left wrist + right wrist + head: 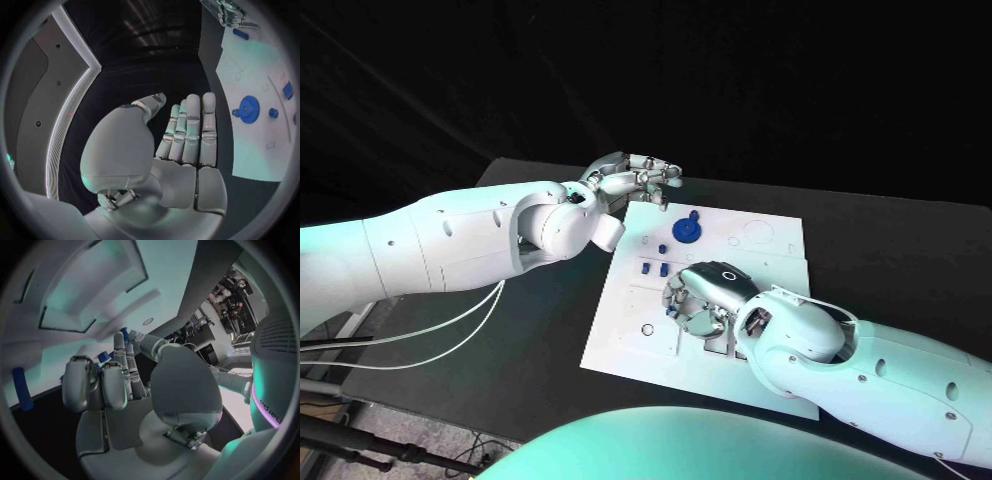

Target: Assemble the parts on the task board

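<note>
My right hand [704,298] lies low over the middle of the board [762,240], fingers curled down toward the surface. In the right wrist view its fingers [122,371] stand close together, and a small blue part [104,357] shows right at their tips; whether I pinch it or only touch it, I cannot tell. My left hand [635,176] hovers off the board's upper left corner, in the upper middle of the head view, fingers loosely bent and holding nothing; the left wrist view shows them straight and side by side [190,130].

The blue gear [687,230] sits on the board just above my right hand, with small blue pegs [653,268] to its lower left, near my fingertips. A blue rod [22,388] lies at the left of the right wrist view.

To do this step well, I judge I should settle the part squarely before pressing, and keep my fingers low and slow, since the pegs beside them could be knocked.

The board's left edge is near my fingers; black table [545,330] lies open at lower left. The upper right of the board looks free for moving.
</note>
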You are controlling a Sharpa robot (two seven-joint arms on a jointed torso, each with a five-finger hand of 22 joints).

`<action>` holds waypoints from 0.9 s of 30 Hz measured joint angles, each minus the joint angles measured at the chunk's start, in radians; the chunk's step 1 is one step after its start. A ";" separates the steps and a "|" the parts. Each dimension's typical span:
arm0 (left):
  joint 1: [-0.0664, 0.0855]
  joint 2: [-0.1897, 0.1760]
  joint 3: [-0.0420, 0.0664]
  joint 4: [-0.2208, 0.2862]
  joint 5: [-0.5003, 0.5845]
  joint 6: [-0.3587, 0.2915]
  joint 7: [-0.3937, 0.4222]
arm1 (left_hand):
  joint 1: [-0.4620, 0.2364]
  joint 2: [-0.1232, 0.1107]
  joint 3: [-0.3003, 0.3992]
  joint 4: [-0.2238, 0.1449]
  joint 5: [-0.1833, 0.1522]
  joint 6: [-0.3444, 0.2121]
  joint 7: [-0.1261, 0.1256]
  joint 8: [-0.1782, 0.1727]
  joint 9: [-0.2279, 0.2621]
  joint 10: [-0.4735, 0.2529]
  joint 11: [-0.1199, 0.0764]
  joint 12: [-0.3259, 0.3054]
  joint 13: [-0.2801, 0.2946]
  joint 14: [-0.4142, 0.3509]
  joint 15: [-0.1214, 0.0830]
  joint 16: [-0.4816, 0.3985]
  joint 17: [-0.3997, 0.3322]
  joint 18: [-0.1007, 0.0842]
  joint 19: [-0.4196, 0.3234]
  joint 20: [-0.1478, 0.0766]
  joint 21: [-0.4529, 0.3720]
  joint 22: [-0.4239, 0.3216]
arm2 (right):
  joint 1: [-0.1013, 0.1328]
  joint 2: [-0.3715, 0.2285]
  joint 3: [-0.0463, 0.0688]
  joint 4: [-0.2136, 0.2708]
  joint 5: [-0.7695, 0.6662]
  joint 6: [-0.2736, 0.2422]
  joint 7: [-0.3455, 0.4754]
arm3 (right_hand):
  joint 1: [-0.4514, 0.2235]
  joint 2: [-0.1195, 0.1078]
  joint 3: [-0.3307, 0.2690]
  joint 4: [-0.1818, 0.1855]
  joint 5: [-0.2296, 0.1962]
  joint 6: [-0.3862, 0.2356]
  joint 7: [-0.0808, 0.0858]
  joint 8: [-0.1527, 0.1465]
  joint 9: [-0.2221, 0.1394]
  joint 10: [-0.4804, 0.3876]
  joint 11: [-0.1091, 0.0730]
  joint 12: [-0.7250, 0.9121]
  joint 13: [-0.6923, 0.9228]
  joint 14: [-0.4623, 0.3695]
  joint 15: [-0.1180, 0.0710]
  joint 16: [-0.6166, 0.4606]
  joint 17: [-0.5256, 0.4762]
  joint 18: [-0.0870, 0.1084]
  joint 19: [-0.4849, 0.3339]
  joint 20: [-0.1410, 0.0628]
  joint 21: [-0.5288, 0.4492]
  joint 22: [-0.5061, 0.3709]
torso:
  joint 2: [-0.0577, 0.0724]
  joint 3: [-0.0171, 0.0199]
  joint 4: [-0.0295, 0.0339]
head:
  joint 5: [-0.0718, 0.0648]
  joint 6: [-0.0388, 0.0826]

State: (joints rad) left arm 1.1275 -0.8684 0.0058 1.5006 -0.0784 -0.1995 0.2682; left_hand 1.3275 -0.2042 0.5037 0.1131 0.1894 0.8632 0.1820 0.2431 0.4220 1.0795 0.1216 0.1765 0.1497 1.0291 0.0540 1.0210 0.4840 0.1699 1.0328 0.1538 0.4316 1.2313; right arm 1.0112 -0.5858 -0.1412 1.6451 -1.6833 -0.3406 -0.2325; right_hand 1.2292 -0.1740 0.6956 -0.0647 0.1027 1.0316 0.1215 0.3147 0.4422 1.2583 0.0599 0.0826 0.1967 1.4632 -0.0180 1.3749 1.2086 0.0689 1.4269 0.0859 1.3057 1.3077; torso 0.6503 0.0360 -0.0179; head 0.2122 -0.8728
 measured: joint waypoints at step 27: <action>0.000 -0.002 0.000 -0.001 -0.001 0.002 -0.003 | 0.000 0.000 0.000 0.000 0.000 0.000 0.000 0.000 0.000 0.000 0.000 0.000 0.000 0.000 0.000 0.000 0.000 0.000 0.000 0.000 0.000 -0.001 | -0.006 -0.036 -0.003 0.027 -0.016 -0.010 -0.008 | -0.032 -0.073 -0.053 0.008 0.033 -0.109 0.049 -0.073 -0.022 -0.169 0.049 -0.007 -0.004 0.000 0.043 -0.023 -0.081 0.000 -0.052 0.045 -0.104 0.000 | -0.001 0.0019 -0.0012 | -0.012 0.000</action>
State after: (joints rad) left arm 1.1275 -0.8703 0.0060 1.4991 -0.0792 -0.1971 0.2652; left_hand 1.3275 -0.2042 0.5037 0.1131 0.1894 0.8632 0.1820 0.2431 0.4220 1.0795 0.1216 0.1767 0.1497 1.0291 0.0539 1.0210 0.4838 0.1699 1.0329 0.1538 0.4317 1.2306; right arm 1.0049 -0.6223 -0.1443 1.6721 -1.6991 -0.3503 -0.2405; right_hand 1.1967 -0.2467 0.6430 -0.0565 0.1357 0.9224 0.1705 0.2413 0.4201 1.0893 0.1093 0.0754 0.1925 1.4629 0.0251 1.3516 1.1278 0.0690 1.3747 0.1305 1.2013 1.3074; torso 0.6493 0.0379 -0.0191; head 0.2006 -0.8728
